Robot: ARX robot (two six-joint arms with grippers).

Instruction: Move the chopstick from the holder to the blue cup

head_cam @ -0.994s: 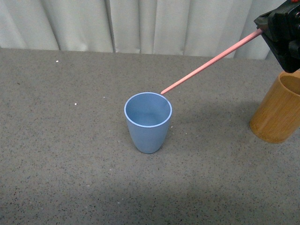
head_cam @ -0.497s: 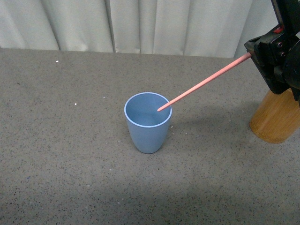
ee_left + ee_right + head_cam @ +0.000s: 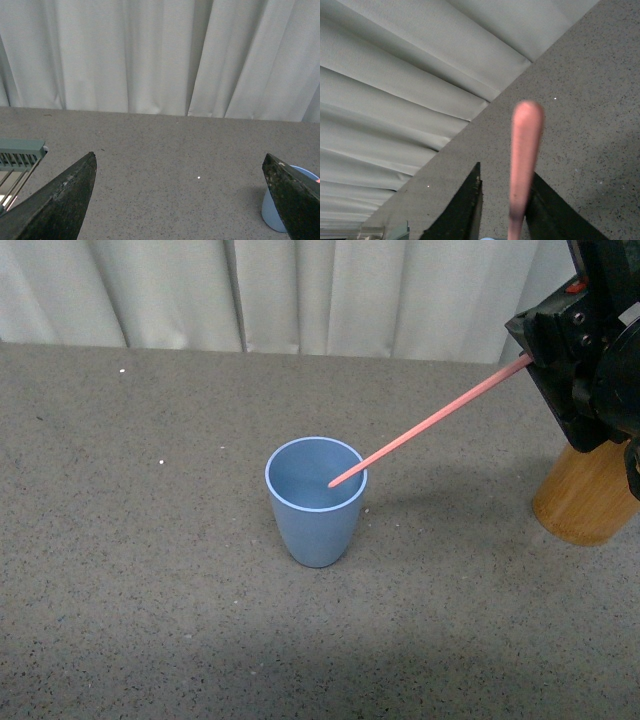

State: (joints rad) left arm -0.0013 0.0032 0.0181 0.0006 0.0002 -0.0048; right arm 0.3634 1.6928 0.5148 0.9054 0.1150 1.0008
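Observation:
The light blue cup (image 3: 316, 502) stands upright in the middle of the grey table. A salmon-pink chopstick (image 3: 430, 423) slants down from the upper right, its lower tip inside the cup's mouth. My right gripper (image 3: 540, 358) is opening around the chopstick's upper end, high at the right edge. In the right wrist view the chopstick (image 3: 524, 160) shows blurred and close between the dark fingers (image 3: 465, 210). The bamboo holder (image 3: 588, 500) stands below that gripper, partly hidden by it. My left gripper (image 3: 180, 165) is open over bare table, with the blue cup (image 3: 276, 212) by one finger.
Pale curtains (image 3: 300, 290) hang along the table's far edge. A grey-green rack (image 3: 20, 155) shows at the edge of the left wrist view. The grey speckled table (image 3: 150, 570) spreads wide around the cup.
My right gripper has moved left and lower with the chopstick. The chopstick's tip went from just behind the cup's rim to inside its mouth.

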